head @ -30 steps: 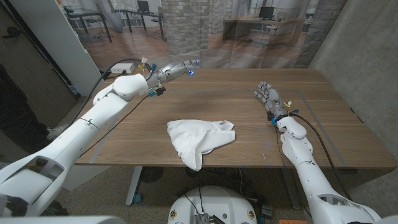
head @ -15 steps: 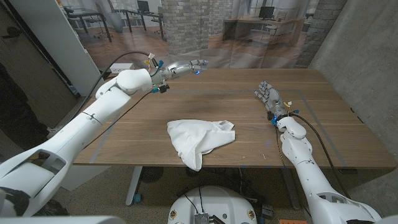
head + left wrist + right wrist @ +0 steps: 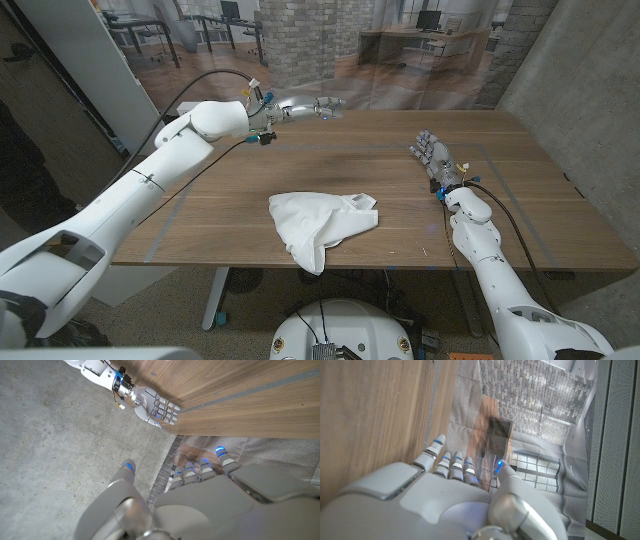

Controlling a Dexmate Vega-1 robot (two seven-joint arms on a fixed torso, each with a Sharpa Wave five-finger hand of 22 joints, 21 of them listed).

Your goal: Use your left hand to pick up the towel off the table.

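A crumpled white towel (image 3: 318, 224) lies on the wooden table (image 3: 540, 215) near its front edge, in the middle. My left hand (image 3: 311, 107) hovers open over the table's far edge, well behind the towel, holding nothing. In the left wrist view that hand (image 3: 200, 497) has its fingers spread. My right hand (image 3: 432, 158) stands open on the right side of the table, fingers straight, well to the right of the towel. It also shows in the left wrist view as a hand (image 3: 152, 407) at the table's edge, and in its own wrist view (image 3: 450, 485).
A small white box (image 3: 197, 107) with cables sits at the table's far left corner. A grey wall (image 3: 590, 90) stands close along the right side. A backdrop printed with an office scene (image 3: 330, 40) hangs behind the table.
My left arm has swung to the right along the far edge, carrying the open hand from the far left toward the middle. The towel and right hand have not moved.
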